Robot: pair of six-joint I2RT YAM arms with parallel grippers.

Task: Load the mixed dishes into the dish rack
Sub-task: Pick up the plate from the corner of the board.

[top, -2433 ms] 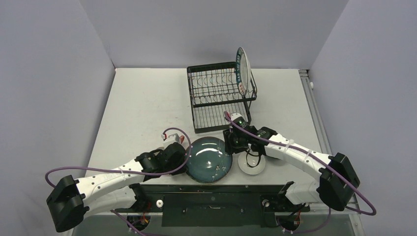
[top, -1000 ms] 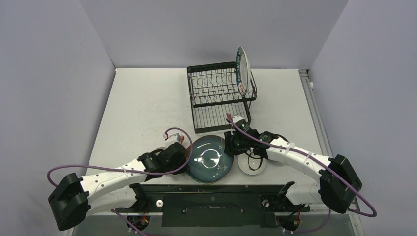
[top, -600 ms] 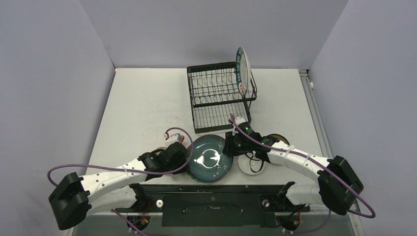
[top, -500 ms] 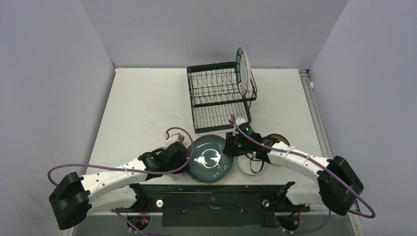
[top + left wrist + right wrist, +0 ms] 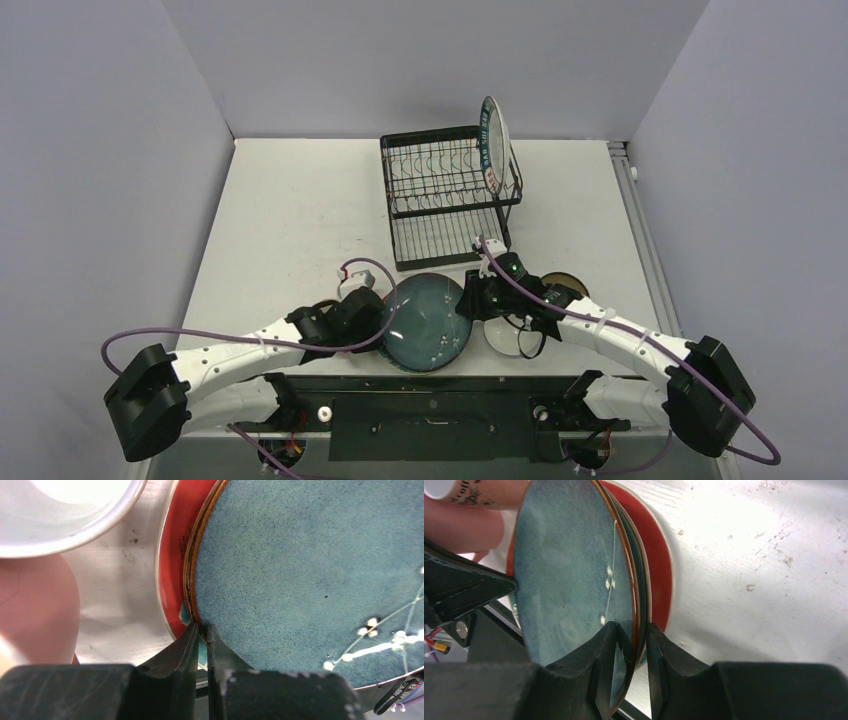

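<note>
Left wrist view shows my left hand point(image 5: 202, 630) pinched shut on the left rim of the teal plate point(image 5: 300, 570). The plate is tipped up off the red plate point(image 5: 172, 555) at the front of the bench point(image 5: 290, 220), between my two arms. On the far side of it, my right hand point(image 5: 633, 627) straddles the right rim, one finger on the glazed face and one behind. I cannot tell whether it has bitten down. I judge this to be a handover, so the right hand should seat deep on the rim and clamp firmly before the left one lets go, since the glaze looks slippery. I would then keep the plate on edge and lift it clear so the red plate is not dragged along. The rack point(image 5: 450, 190) stands just behind, with the lettered plate point(image 5: 492, 140) upright at its right end. A free slot to the left of that one looks best, with the plate lowered edge first between the wires.
</note>
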